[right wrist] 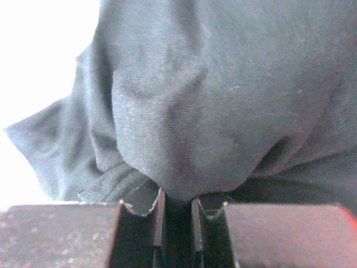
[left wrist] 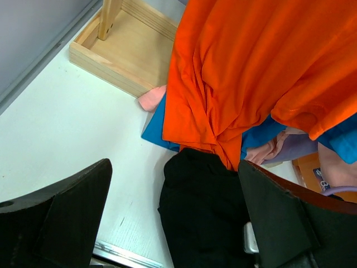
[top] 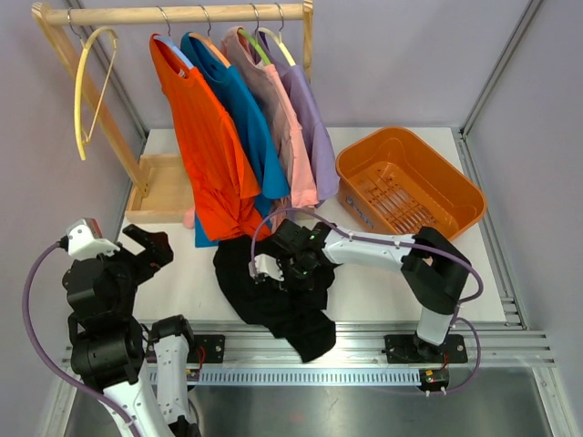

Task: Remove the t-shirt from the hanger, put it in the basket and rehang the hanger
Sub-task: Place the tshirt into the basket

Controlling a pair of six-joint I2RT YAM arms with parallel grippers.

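A black t-shirt [top: 273, 305] lies crumpled on the white table, off any hanger, its lower end draped over the front rail. My right gripper [top: 273, 266] rests on its upper part, shut on a fold of the cloth. In the right wrist view the two fingers pinch the bunched black fabric [right wrist: 212, 100] at the gripper [right wrist: 177, 201]. My left gripper [top: 150, 250] is open and empty, raised to the left of the shirt. Its view shows the black shirt [left wrist: 206, 212] between the spread fingers [left wrist: 67, 212]. An empty yellow hanger [top: 91, 82] hangs at the rack's left end.
A wooden rack [top: 182, 14] holds orange [top: 209, 155], blue [top: 250, 127], pink [top: 282, 118] and purple [top: 314, 118] shirts on hangers; their hems reach the table just behind the black shirt. An orange basket [top: 364, 150] stands at the back right. The rack's wooden base [top: 159, 187] is at back left.
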